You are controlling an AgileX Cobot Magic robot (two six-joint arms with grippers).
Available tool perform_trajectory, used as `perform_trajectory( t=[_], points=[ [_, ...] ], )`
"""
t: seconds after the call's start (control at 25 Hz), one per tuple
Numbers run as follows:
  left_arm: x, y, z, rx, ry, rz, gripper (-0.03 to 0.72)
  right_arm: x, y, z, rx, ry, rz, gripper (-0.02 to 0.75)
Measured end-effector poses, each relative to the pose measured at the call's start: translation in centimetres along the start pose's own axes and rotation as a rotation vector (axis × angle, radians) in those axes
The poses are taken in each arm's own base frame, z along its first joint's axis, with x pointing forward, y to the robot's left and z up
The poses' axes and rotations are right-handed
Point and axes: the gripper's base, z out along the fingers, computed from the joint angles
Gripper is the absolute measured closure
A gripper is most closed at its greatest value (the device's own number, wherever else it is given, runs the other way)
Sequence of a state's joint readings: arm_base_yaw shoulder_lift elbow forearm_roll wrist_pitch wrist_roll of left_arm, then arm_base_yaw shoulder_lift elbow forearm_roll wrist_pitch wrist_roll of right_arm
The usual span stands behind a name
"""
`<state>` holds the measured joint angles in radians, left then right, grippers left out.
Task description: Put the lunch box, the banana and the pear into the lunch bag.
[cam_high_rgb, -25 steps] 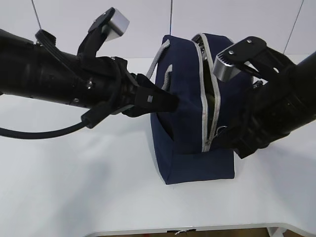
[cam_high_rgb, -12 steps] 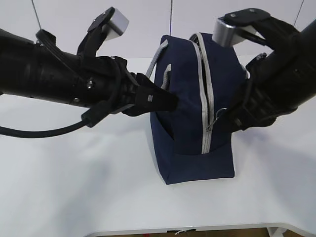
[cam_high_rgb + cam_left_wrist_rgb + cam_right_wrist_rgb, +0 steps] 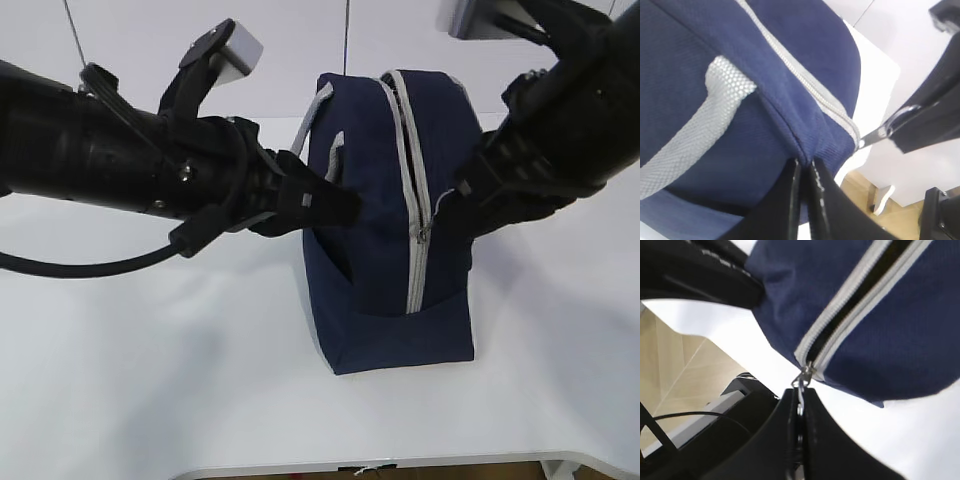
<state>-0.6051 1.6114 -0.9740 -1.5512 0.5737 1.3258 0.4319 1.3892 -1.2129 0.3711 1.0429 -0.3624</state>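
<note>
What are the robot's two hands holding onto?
The left hand pinches a fold of the lunch bag's blue cloth beside the zip. The right hand grips the zip's ring pull.

You have bare white tabletop (image 3: 200, 380) along its front edge. The boxy navy-blue fabric lunch bag (image 3: 380, 250) blocks the middle, flanked by both black arms; its grey zip (image 3: 860, 295) gapes only narrowly.

- No text, label, brand, number or sign can be read in any view.
- The navy lunch bag (image 3: 385, 210) shows only plain fabric, grey zip and webbing.
</note>
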Motion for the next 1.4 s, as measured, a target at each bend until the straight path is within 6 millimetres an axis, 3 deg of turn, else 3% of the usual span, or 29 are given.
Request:
perform_trajectory(
  t=[0.52,0.76,1.12,1.4],
  points=[
    [0.0,0.1,0.0,-0.006,0.000,-0.001,0.701,-3.7,-0.5,-0.2,-0.013,0.030,0.079,0.720],
    [0.0,0.1,0.0,-0.009,-0.002,-0.003,0.701,-4.9,-0.7,-1.6,0.045,0.005,0.094,0.720],
    [0.0,0.2,0.0,-0.024,-0.006,-0.003,0.701,-8.0,-1.5,-1.5,0.064,0.009,0.100,0.720],
    [-0.1,0.4,0.0,-0.038,-0.008,-0.001,0.701,-10.8,-2.7,-0.3,0.098,-0.007,0.104,0.720]
  ],
)
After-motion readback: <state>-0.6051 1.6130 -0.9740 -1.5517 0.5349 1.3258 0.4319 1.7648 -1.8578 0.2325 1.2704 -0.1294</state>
